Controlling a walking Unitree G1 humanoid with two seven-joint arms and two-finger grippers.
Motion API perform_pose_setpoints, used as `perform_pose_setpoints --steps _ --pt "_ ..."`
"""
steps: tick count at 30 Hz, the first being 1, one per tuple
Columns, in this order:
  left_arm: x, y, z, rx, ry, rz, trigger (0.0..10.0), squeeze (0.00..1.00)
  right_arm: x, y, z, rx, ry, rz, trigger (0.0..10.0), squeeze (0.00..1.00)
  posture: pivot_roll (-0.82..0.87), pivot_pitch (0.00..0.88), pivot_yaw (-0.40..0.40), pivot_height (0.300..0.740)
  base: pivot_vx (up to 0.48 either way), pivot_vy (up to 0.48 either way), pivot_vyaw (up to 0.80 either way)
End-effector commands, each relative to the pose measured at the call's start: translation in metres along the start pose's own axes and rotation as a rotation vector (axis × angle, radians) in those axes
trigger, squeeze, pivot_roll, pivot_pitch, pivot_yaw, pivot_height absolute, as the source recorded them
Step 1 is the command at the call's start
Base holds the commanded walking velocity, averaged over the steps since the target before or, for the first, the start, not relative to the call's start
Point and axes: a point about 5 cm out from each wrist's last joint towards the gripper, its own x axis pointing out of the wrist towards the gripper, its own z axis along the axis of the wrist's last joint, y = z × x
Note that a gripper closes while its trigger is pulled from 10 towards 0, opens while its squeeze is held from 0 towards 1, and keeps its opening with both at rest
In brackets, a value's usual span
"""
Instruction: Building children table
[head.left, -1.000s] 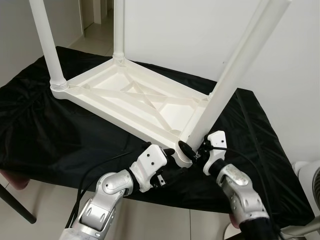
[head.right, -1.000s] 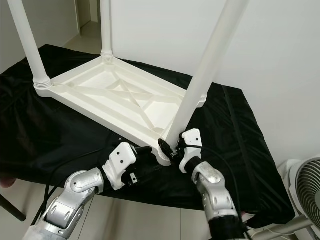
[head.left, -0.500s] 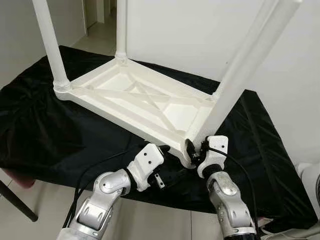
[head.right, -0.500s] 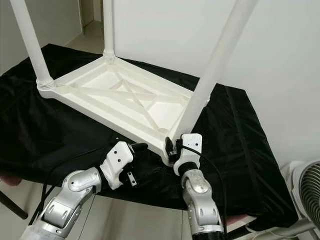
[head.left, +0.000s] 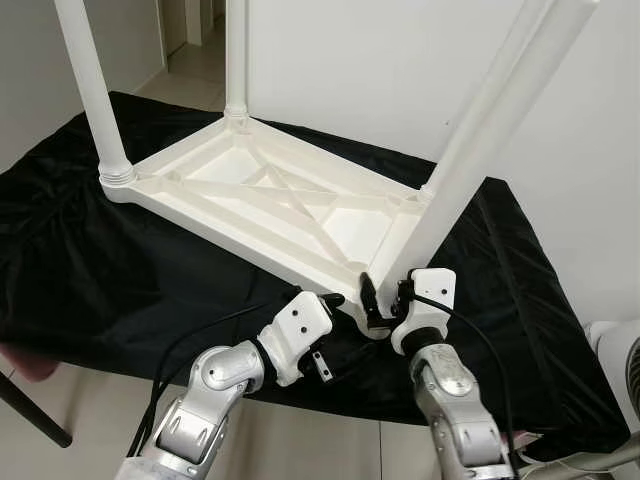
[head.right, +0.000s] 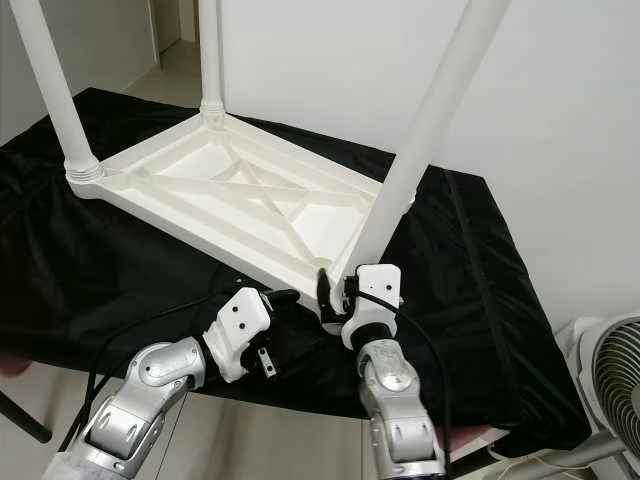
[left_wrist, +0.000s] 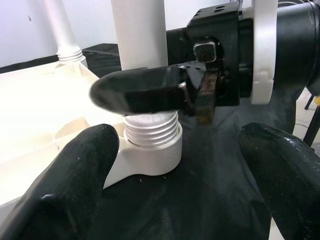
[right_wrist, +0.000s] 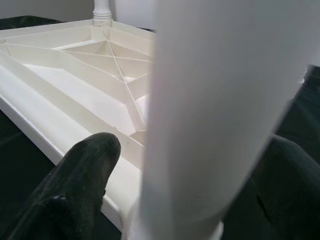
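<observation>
Now | upturned white table top on black-draped surface, near edge | right gripper fingers open around near-corner leg base, threads exposed | left gripper fingers spread beside socket | keep leg vertical while screwing to avoid cross-threading

near leg: upper end is running out of the top edge; full length cannot be told.
far legs: both are being cut off by the top edge in the eye views.
near leg thread: partly being covered by a finger of the right gripper crossing in front.
right wrist view: near leg is sitting too close and blurred; its surface detail cannot be read.
fan: being cropped by the right edge.
tabletop: being covered by black cloth; material unknown.
</observation>
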Motion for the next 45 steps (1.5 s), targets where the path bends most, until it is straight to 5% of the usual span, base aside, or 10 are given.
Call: perform_pose_setpoints --steps 1,9,23,24,27,28,36,40,41,45 --pt "0.002 -0.003 0.001 0.010 -0.004 0.014 10.0 0.00 0.000 -0.009 0.003 -0.007 0.006 0.036 10.0 0.00 -0.01 0.000 -0.154 0.740 0.000 0.000 0.00" --pt "0.004 0.000 0.004 0.022 -0.011 0.010 10.0 0.00 0.003 -0.031 -0.002 -0.110 0.080 0.386 10.0 0.00 -0.01 0.000 -0.149 0.740 0.000 0.000 0.00" --pt "0.009 -0.001 0.006 0.036 -0.022 0.004 10.0 0.00 0.026 -0.029 -0.017 -0.167 0.157 0.579 10.0 0.00 0.00 0.000 -0.151 0.740 0.000 0.000 0.00" --pt "0.009 -0.001 0.007 0.037 -0.024 0.003 10.0 0.00 0.026 -0.028 -0.020 -0.164 0.167 0.600 2.0 0.00 0.01 0.000 -0.155 0.740 0.000 0.000 0.00" --pt "0.010 -0.001 0.007 0.039 -0.025 0.002 10.0 0.00 0.027 -0.027 -0.021 -0.161 0.174 0.616 2.0 0.00 0.01 0.000 -0.155 0.740 0.000 0.000 0.00" --pt "0.010 -0.002 0.007 0.040 -0.025 0.001 10.0 0.00 0.027 -0.027 -0.023 -0.166 0.178 0.629 0.0 0.00 0.01 0.000 -0.157 0.740 0.000 0.000 0.00" --pt "0.010 -0.003 0.007 0.036 -0.026 0.002 10.0 0.00 0.026 -0.034 -0.026 -0.145 0.188 0.616 0.0 0.00 0.01 0.000 -0.159 0.740 0.000 0.000 0.00" --pt "0.010 -0.004 0.006 0.036 -0.025 -0.003 10.0 0.00 0.026 -0.037 -0.025 -0.145 0.174 0.584 1.6 0.00 0.01 0.000 -0.160 0.740 0.000 0.000 0.00" --pt "0.009 -0.004 0.006 0.037 -0.023 -0.004 10.0 0.00 0.027 -0.037 -0.024 -0.134 0.166 0.556 10.0 0.00 0.01 0.000 -0.160 0.740 0.000 0.000 0.00" --pt "0.009 -0.005 0.005 0.038 -0.020 -0.004 10.0 0.00 0.028 -0.037 -0.023 -0.101 0.156 0.486 10.0 0.00 0.01 0.000 -0.162 0.740 0.000 0.000 0.00"
